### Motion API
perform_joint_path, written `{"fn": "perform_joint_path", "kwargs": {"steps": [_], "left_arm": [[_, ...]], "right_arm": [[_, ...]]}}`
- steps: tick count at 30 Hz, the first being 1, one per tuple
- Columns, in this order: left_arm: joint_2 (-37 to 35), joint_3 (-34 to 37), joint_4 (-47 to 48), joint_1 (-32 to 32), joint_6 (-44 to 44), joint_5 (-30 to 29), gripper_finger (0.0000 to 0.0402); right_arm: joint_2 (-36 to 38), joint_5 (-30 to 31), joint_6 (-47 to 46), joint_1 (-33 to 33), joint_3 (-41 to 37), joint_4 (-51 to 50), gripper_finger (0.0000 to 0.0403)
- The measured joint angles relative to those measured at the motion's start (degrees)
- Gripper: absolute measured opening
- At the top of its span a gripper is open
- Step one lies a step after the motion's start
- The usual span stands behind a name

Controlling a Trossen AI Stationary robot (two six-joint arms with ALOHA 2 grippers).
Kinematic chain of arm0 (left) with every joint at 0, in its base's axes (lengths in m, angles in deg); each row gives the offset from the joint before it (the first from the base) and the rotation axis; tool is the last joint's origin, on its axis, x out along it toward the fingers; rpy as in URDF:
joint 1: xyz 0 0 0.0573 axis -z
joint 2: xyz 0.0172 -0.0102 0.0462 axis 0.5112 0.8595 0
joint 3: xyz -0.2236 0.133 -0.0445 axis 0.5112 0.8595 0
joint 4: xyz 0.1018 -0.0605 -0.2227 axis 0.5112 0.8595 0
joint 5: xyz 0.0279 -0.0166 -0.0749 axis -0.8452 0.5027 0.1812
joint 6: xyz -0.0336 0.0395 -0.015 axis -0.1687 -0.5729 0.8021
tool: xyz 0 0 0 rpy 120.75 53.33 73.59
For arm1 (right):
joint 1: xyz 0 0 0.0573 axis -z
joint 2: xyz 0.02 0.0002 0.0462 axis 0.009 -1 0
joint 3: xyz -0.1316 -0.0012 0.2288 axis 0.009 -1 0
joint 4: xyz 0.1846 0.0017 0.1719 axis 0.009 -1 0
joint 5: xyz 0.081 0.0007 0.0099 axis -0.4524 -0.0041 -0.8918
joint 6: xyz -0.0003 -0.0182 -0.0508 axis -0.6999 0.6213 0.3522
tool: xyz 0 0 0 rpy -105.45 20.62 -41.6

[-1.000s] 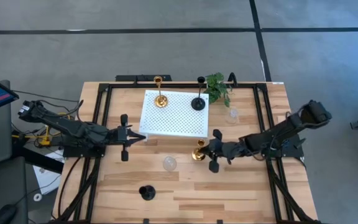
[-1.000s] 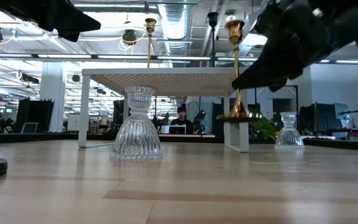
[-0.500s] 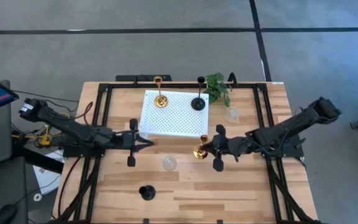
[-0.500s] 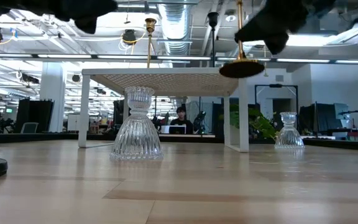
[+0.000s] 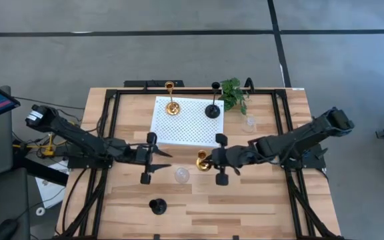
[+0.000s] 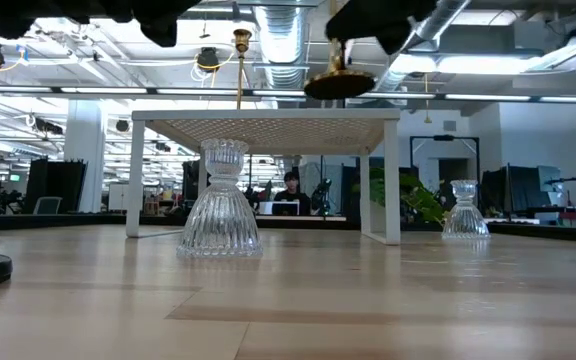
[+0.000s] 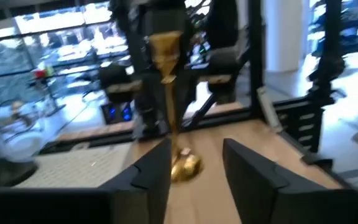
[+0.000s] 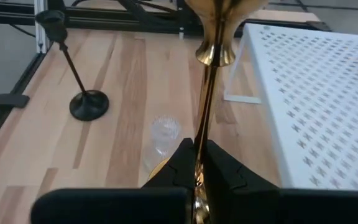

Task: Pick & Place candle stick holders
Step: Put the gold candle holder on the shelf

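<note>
My right gripper (image 5: 213, 160) is shut on a shiny gold candle stick holder (image 5: 202, 160), which hangs above the table just in front of the white perforated stand (image 5: 187, 123). My left gripper (image 7: 194, 155) stands open a short way to the holder's left, pointing at it, with nothing between its fingers. A second gold holder (image 5: 172, 107) and a black one (image 5: 213, 110) stand by their bases on the stand. A clear glass holder (image 5: 181, 175) and a black one (image 5: 157, 207) stand on the table near the front. Another glass one (image 5: 249, 123) stands at the right. My right gripper pinches the gold holder's slim stem (image 8: 205, 124) between its two fingers, low down, a little above the round base (image 6: 340, 85). The fingers come from the table's right, slanting slightly down, and lie across the stem. The holder is roughly upright and lifted clear of the table.
A small green plant (image 5: 233, 93) stands at the stand's far right corner. Black frame rails (image 5: 109, 127) run along the table's left and right sides. Bare wood lies at the near right (image 5: 259, 207).
My right gripper has risen and gone toward the table's left with the gold holder, whose base was near the table and now hangs about level with the stand's top. My left gripper has moved toward the table's right, nearer the gold holder.
</note>
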State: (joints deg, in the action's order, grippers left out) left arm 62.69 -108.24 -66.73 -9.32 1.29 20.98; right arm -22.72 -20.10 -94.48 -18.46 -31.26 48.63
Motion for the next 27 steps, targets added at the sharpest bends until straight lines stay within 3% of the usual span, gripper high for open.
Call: {"fn": "perform_joint_path", "kwargs": {"steps": [6,11,19,27], "left_arm": [[4.4,-3.6,-2.0,-0.1,3.4,-0.8,0.0177],[7.3,-6.4,-1.3,-0.4,2.8,-4.5,0.0174],[7.8,-8.5,0.0,-5.3,3.6,-4.4,0.0162],[10.8,-8.5,0.0,-12.5,12.9,7.8,0.0152]], "right_arm": [[-4.4,-3.8,2.4,2.6,3.9,0.0,0.0005],[-5.6,-7.0,4.7,4.2,6.0,-0.1,0.0005],[-5.6,-9.0,6.8,6.4,6.1,0.3,0.0005],[-5.6,-9.8,7.3,8.4,6.1,0.7,0.0005]]}}
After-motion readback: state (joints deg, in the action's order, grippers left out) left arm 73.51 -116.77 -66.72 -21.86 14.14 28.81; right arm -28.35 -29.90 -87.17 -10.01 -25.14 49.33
